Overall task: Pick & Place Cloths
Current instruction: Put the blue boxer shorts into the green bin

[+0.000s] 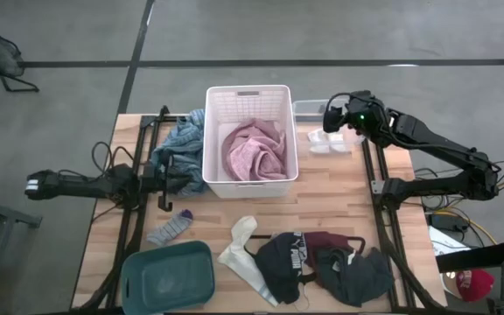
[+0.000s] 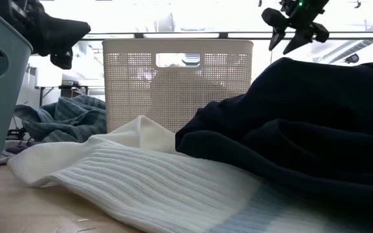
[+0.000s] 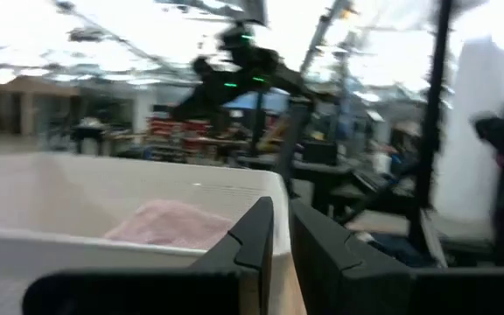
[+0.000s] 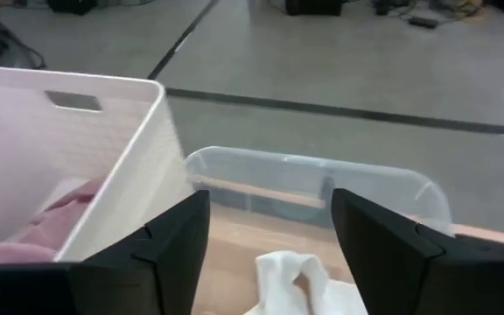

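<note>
A white basket [image 1: 250, 140] stands at the table's far middle with a pink cloth [image 1: 254, 150] lying inside it. A blue-grey cloth [image 1: 182, 144] lies against the basket's left wall. My left gripper [image 3: 283, 249] is shut and empty, raised beside the basket's left side [image 1: 175, 178], above that cloth. My right gripper [image 4: 269, 245] is open and empty, raised right of the basket [image 1: 332, 115], above a white sock [image 4: 296, 280]. A grey sock [image 1: 171, 227], a white cloth [image 1: 239, 249], and black [image 1: 280, 261], maroon [image 1: 326, 241] and dark grey [image 1: 357, 273] cloths lie along the near edge.
A clear plastic container [image 1: 309, 109] stands right of the basket at the far edge, just beyond my right gripper. A teal bin [image 1: 166, 278] stands at the near left corner. Bare wood shows in the table's middle.
</note>
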`<move>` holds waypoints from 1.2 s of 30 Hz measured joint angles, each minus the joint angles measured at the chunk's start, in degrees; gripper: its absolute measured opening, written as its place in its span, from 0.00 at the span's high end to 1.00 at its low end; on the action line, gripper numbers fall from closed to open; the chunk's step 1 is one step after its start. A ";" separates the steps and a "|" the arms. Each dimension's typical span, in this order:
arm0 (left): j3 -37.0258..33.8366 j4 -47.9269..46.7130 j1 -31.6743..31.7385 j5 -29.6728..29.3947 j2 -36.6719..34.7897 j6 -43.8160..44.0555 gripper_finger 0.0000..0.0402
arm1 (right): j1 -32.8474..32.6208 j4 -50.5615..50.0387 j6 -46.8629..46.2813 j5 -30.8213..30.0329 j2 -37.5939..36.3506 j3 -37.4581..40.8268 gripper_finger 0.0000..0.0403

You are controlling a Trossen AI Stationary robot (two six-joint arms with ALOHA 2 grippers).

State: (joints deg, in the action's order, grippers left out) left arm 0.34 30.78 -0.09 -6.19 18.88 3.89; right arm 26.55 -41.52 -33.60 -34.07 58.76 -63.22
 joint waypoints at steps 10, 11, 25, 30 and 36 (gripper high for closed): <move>1.82 16.31 0.01 -6.00 0.01 20.42 0.89 | -0.05 0.17 -2.48 6.59 1.37 0.03 0.37; 3.17 18.95 0.01 -6.14 0.04 23.98 0.89 | -0.05 0.18 -2.92 6.90 1.38 0.07 0.37; 27.15 20.09 0.01 -15.25 12.28 25.74 0.88 | -0.04 0.30 -5.68 7.52 1.38 0.68 0.50; 40.03 14.40 -0.01 -7.20 24.78 22.78 0.89 | -0.03 0.27 -5.26 8.24 1.38 0.68 0.55; 52.61 10.14 -0.01 -3.45 36.96 23.44 0.90 | -0.05 0.20 -2.31 13.16 1.25 0.68 0.67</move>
State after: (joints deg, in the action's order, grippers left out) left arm 52.95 40.92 -0.10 -9.64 55.83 27.34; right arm 26.50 -41.32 -35.91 -20.91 60.00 -62.54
